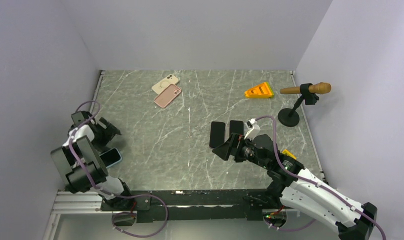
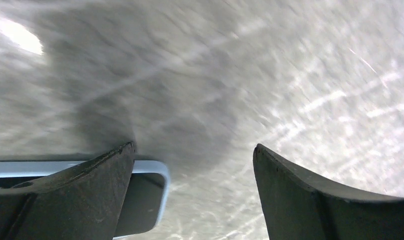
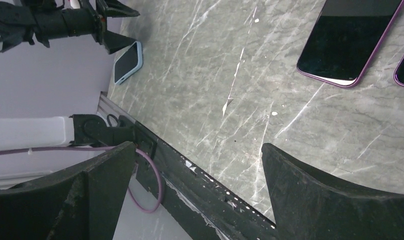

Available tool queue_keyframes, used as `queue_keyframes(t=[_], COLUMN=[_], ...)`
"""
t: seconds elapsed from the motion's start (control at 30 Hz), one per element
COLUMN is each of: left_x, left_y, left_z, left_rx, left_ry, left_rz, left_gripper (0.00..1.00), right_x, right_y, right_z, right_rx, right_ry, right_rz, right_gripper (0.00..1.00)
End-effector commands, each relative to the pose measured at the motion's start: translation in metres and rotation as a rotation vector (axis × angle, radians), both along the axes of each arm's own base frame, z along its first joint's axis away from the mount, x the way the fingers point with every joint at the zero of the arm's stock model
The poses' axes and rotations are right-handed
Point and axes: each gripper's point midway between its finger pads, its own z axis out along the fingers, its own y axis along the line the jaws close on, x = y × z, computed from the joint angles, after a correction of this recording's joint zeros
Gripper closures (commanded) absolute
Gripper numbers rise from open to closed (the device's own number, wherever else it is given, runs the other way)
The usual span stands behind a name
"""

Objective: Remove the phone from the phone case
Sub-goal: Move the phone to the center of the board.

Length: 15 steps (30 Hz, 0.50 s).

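A phone in a light blue case (image 1: 111,157) lies screen up near the table's left edge. My left gripper (image 1: 107,138) hovers just behind it, open and holding nothing. In the left wrist view the case's rounded corner (image 2: 148,192) shows beside and under the left finger (image 2: 89,195), with the blurred table between the wide jaws of the left gripper (image 2: 194,147). The right wrist view shows the same cased phone (image 3: 127,62) far off. My right gripper (image 1: 224,149) is open and empty over the table's middle; the right gripper (image 3: 197,147) looks toward the left edge.
Two black phones (image 1: 217,133) (image 1: 236,127) with purple rims lie side by side by the right gripper. A pink case (image 1: 167,96) and a cream case (image 1: 165,83) sit at the back. An orange wedge (image 1: 259,91) and a stand with a brown rod (image 1: 305,90) are back right.
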Motion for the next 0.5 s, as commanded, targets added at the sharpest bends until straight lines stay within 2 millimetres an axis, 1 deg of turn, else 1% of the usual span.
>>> queue_keyframes(t=[0.0,0.1,0.13,0.17,0.2,0.23,0.27,0.33,0.4,0.47], left_x=[-0.031,-0.032,-0.031,-0.032,-0.035,-0.038,-0.041,-0.046,-0.052,-0.058], left_y=[-0.1,-0.119,-0.122,-0.122,-0.117,-0.109,-0.097,-0.072,-0.049,-0.027], left_z=[-0.014,0.0,0.007,0.013,0.019,0.025,0.031,0.044,0.054,0.058], left_rx=[-0.311,-0.184,-0.153,-0.128,-0.09,-0.049,0.011,0.102,0.131,0.151], left_ry=[0.032,0.018,-0.001,-0.013,-0.012,-0.003,0.005,-0.002,-0.02,-0.019], left_rz=[-0.096,-0.225,-0.256,-0.272,-0.269,-0.251,-0.216,-0.113,0.008,0.101], left_gripper=[0.07,0.06,0.05,0.05,0.04,0.02,0.01,0.01,0.01,0.01], right_x=[0.005,0.006,0.006,0.006,0.006,0.006,0.006,0.005,0.005,0.004], right_y=[0.002,0.005,0.005,0.006,0.006,0.006,0.006,0.006,0.006,0.005], right_z=[0.013,0.013,0.012,0.011,0.011,0.011,0.011,0.012,0.013,0.014], right_rx=[0.047,0.05,0.048,0.047,0.044,0.043,0.043,0.046,0.049,0.045], right_ry=[-0.028,-0.027,-0.024,-0.021,-0.021,-0.02,-0.018,-0.019,-0.02,-0.018], right_rz=[-0.022,-0.019,-0.019,-0.018,-0.016,-0.015,-0.014,-0.013,-0.013,-0.01], right_gripper=[0.0,0.0,0.0,0.0,0.0,0.0,0.0,0.0,0.0,0.0])
